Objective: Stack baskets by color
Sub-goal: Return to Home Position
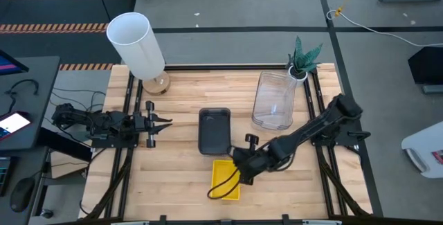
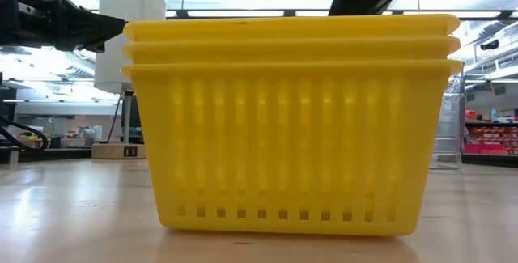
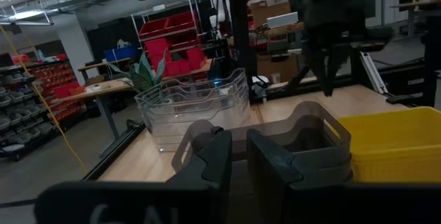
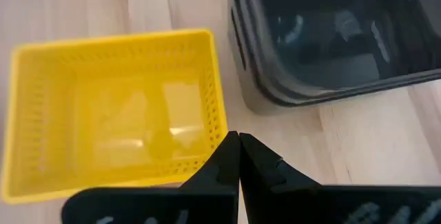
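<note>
Three yellow baskets (image 2: 291, 125) sit nested in one stack (image 1: 225, 180) near the table's front edge. A dark grey stack of baskets (image 1: 214, 129) stands just behind it at mid-table. The clear baskets (image 1: 274, 99) are nested at the far right. My right gripper (image 1: 242, 173) hovers shut over the yellow stack's far right corner (image 4: 213, 124), with nothing between its fingertips (image 4: 238, 140). My left gripper (image 1: 163, 123) waits level at the table's left side, its fingers a little apart (image 3: 239, 158), pointing toward the grey stack (image 3: 303, 138).
A tall white cylinder (image 1: 136, 45) stands on a wooden foot at the far left corner. A small green plant (image 1: 304, 57) stands at the far right, behind the clear baskets. Dark frame rails run along both table sides. Bare wood lies at the front left.
</note>
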Robot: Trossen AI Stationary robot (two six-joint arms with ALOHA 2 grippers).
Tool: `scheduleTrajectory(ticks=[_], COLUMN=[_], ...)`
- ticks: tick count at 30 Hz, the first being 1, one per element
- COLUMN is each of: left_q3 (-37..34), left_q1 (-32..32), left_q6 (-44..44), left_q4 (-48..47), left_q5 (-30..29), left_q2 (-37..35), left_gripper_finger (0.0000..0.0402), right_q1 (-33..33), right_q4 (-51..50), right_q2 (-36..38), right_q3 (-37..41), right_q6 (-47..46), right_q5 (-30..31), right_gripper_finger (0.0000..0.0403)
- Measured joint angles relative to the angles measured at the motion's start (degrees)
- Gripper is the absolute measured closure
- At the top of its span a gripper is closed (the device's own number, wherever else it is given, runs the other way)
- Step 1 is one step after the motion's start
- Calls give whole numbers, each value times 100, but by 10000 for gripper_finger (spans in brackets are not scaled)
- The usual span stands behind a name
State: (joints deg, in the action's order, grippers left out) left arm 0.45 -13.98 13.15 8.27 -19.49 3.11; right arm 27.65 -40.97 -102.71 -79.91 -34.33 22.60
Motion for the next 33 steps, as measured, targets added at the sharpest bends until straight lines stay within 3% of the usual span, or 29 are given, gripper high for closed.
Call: scheduleTrajectory(ticks=[13, 22, 33], left_q3=[0, 0, 0], left_q1=[0, 0, -1], left_q6=[-2, -2, -2], left_q4=[0, 0, 0], left_q5=[0, 0, 0], left_q2=[0, 0, 0], left_gripper_finger=[350, 342, 348], right_q1=[-358, -788, -1249], right_q4=[1763, 3182, 3890], right_q2=[2098, 3429, 4657], right_q3=[2245, 3606, 4782], right_q6=[308, 870, 1138], right_q5=[195, -41, -179], right_gripper_finger=[397, 398, 398])
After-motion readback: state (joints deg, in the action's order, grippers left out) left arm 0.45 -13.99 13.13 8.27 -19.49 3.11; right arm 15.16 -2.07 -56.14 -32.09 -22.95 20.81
